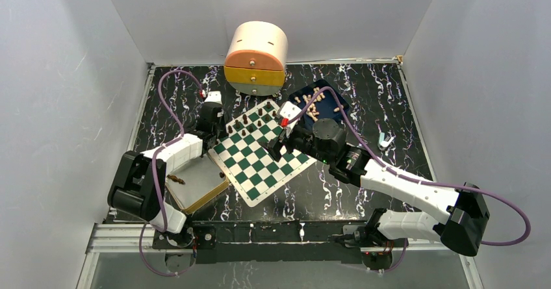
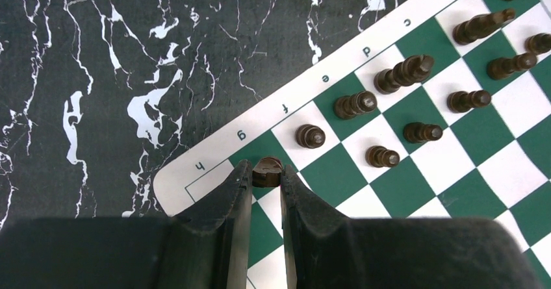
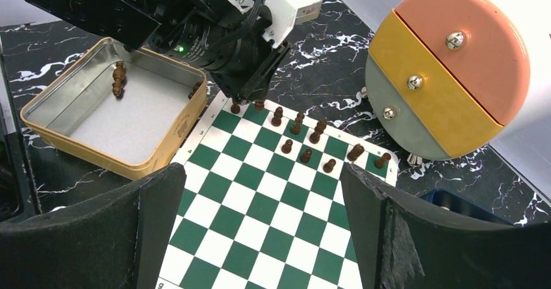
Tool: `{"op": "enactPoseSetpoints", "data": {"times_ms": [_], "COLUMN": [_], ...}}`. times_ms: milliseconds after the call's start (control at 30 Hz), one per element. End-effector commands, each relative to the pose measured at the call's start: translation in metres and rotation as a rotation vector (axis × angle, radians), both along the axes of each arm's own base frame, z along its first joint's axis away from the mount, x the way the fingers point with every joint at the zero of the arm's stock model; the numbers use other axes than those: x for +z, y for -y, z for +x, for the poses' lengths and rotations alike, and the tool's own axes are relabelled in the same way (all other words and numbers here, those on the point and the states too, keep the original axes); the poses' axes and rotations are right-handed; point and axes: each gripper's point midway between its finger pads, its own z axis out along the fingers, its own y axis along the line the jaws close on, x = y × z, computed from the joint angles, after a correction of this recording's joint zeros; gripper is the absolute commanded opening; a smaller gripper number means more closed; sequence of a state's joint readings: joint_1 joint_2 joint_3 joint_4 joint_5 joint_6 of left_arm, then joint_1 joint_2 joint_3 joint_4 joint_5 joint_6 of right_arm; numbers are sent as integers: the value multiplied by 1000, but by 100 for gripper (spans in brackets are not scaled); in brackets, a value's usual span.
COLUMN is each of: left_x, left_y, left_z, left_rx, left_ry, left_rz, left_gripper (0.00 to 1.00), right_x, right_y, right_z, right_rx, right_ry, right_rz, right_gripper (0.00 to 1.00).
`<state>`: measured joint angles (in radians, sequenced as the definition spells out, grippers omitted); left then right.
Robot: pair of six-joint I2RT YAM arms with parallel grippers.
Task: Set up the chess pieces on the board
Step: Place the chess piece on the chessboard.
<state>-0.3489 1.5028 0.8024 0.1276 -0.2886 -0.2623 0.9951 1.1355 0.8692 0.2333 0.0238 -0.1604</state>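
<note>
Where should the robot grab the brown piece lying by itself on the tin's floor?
Probably around its narrow middle, coming straight down from above. The piece lies on its side on the flat floor of the tin, so it can be pinched across its thin body. The tin's walls would block a sideways approach.

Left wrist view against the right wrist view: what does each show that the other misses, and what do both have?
Only the left wrist view: the border letters. Only the right wrist view: the tan tray with a loose piece lying in it, the round drawer unit, and the right gripper standing open. Both: the board, the dark pieces lined up along its edge and a dark chessman at the left gripper's fingertips.
</note>
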Motion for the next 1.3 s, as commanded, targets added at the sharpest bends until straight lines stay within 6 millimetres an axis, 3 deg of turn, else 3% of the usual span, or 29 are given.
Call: {"op": "enactPoseSetpoints", "data": {"times_ms": [0, 833, 867, 967, 1133, 1267], "left_x": [-2, -18, -18, -19, -12, 5], "left_y": [-3, -4, -4, -5, -6, -4], "left_z": [3, 6, 6, 6, 6, 10], "left_rx": [22, 17, 17, 20, 24, 26], "left_ry": [10, -21, -23, -27, -16, 14], "left_rz": [12, 42, 45, 47, 47, 33], "left_gripper": [0, 0, 1, 17, 24, 36], "right_x": [19, 21, 21, 21, 20, 19], "right_y": [6, 8, 8, 8, 9, 8], "right_z": [2, 4, 4, 4, 4, 3], "right_rx": [-19, -31, -32, -31, -30, -22], "right_ry": [46, 60, 60, 61, 61, 56], "right_rz": [50, 48, 49, 49, 45, 45], "right_gripper": [99, 99, 98, 99, 99, 99]}}
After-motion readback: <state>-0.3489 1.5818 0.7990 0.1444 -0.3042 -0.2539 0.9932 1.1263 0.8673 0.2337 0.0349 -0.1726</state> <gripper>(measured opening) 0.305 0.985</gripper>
